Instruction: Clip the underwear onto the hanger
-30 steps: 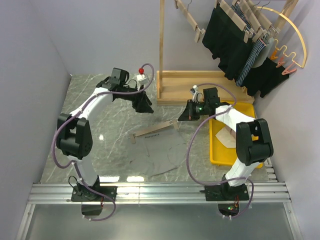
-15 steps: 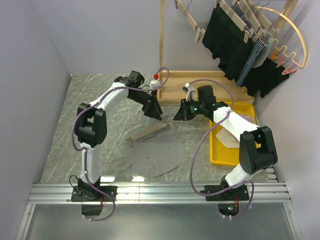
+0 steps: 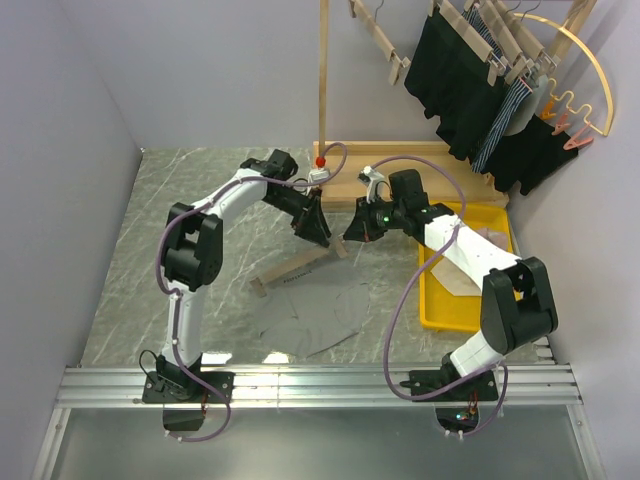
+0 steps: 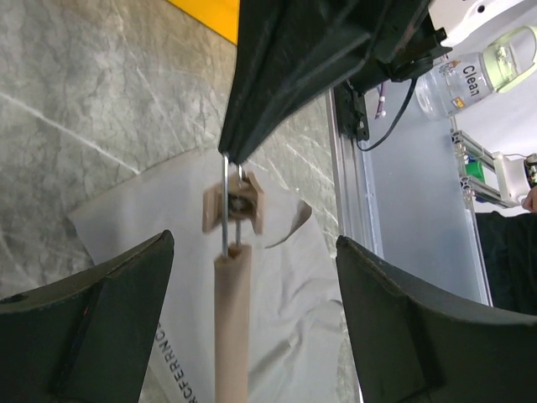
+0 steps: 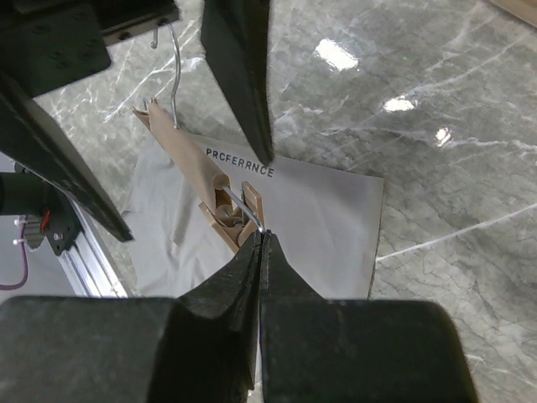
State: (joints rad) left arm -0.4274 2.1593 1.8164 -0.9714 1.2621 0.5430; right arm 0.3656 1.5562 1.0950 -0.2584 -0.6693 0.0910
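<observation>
Both grippers have drawn together over the last second. The left gripper (image 3: pixel 313 225) has swung in from the left, and the right gripper (image 3: pixel 356 225) has edged leftward to meet it over the hanger's far end.

In the right wrist view, the right jaws are pressed flat together on the thin wire of the clip (image 5: pixel 237 204) at that end of the hanger (image 3: pixel 300 268). The left jaws stand wide apart and hold nothing. In the left wrist view they straddle the same clip, one finger (image 4: pixel 84 336) on each side of the wooden bar.

The bar is held slantwise above the marble table (image 3: pixel 200 250), with its near end toward the left arm. The held end seems raised. The underwear (image 3: pixel 315 315) lies flat and mostly beneath and beside the bar, with the printed waistband just under the clip. No fabric is in either clip yet.

The step in hand appears to be opening this clip while the right gripper steadies the hanger. The next move probably calls for the left jaws to close across the clip's tail so its mouth gapes, and the waistband must then be fed in.

A yellow tray (image 3: pixel 432 300) and a rack of dark garments (image 3: pixel 470 80) lie beyond.
</observation>
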